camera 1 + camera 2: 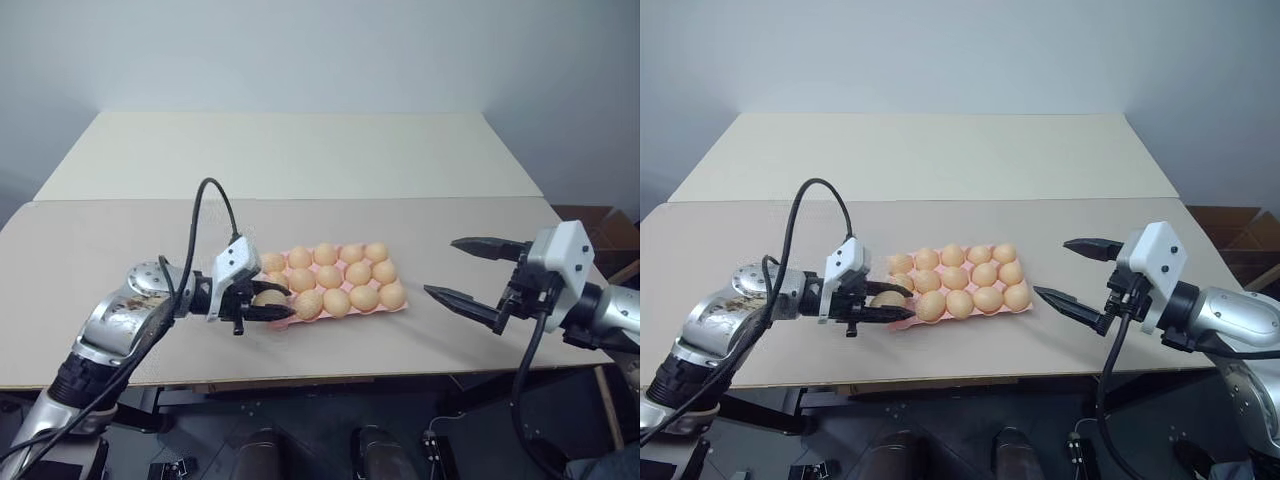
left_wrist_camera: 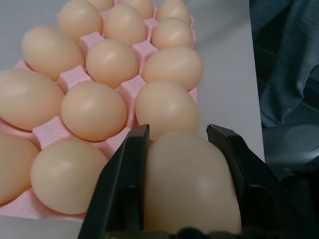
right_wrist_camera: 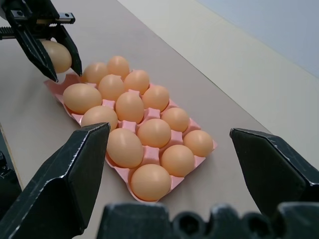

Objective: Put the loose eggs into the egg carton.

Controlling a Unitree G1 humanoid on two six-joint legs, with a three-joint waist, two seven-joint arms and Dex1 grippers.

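Observation:
The pink egg carton (image 3: 52, 85) lies in the middle of the table with several pale orange eggs (image 1: 336, 300) sitting in its cups. My left gripper (image 1: 276, 305) is at the carton's left end, by the near corner, opening around one more egg (image 2: 187, 184). Its black fingers (image 2: 124, 184) are at that egg's two sides. Whether that egg (image 3: 57, 56) rests in a cup I cannot tell. My right gripper (image 1: 440, 266) hangs open to the right of the carton, apart from it, with nothing between its fingers (image 3: 75, 174).
The carton lies on the near beige table (image 1: 100, 250), whose front edge (image 1: 330, 378) runs close below both grippers. A second table top (image 1: 290, 150) adjoins behind it. A brown box (image 1: 600, 225) stands past the right end.

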